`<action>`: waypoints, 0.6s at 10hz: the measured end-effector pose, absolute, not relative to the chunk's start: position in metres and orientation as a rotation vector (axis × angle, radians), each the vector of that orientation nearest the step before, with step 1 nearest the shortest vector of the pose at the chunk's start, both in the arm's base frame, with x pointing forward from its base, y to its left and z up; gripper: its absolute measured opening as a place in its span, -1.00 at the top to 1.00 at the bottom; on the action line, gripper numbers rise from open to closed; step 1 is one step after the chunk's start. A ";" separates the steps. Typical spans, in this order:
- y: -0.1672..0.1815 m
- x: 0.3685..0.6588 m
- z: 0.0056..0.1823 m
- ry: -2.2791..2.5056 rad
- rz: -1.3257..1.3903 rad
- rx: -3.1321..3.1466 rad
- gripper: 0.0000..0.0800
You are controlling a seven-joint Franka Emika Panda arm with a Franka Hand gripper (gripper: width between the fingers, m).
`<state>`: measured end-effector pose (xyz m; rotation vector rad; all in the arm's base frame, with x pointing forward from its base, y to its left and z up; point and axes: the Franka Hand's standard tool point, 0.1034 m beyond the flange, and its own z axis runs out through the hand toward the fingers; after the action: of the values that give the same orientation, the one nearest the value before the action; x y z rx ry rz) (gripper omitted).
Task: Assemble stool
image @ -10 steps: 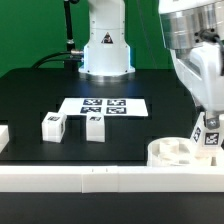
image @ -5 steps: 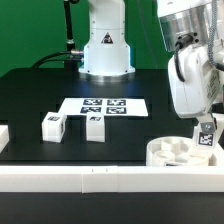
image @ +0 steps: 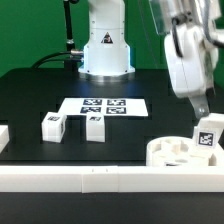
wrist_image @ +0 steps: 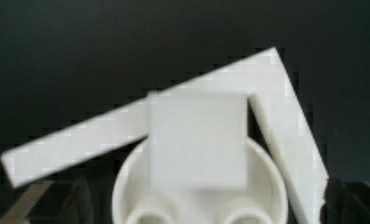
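The white round seat (image: pixel 172 152) lies at the exterior view's right, next to the front rail. One tagged white leg (image: pixel 209 134) stands upright in a socket on its right side. My gripper (image: pixel 201 102) hangs above that leg, open and empty, clear of its top. Two more tagged legs (image: pixel 52 125) (image: pixel 95 127) stand loose on the black table at the left. In the wrist view the standing leg (wrist_image: pixel 200 135) shows from above on the seat (wrist_image: pixel 143 195), between my spread fingers.
The marker board (image: pixel 105 106) lies flat at the table's middle back. A long white rail (image: pixel 100 178) runs along the front edge, and a rail corner (wrist_image: pixel 164 112) shows in the wrist view. The robot base (image: pixel 105 50) stands at the back.
My gripper has let go of the leg in the seat and risen straight off it. The leg stays upright in its socket. The other legs have not moved.
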<state>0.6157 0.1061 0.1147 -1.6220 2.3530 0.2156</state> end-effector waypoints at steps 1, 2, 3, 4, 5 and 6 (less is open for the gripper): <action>0.102 0.610 0.119 2.341 0.212 -1.653 -0.62; 0.107 0.606 0.126 2.352 0.245 -1.657 -0.62; 0.108 0.607 0.126 2.342 0.246 -1.661 -0.62; 0.108 0.606 0.124 2.343 0.248 -1.664 -0.62; 0.109 0.606 0.125 2.341 0.247 -1.666 -0.62; 0.111 0.606 0.122 2.340 0.244 -1.672 -0.62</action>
<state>0.6057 0.1107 0.1217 -1.6716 2.3395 0.2442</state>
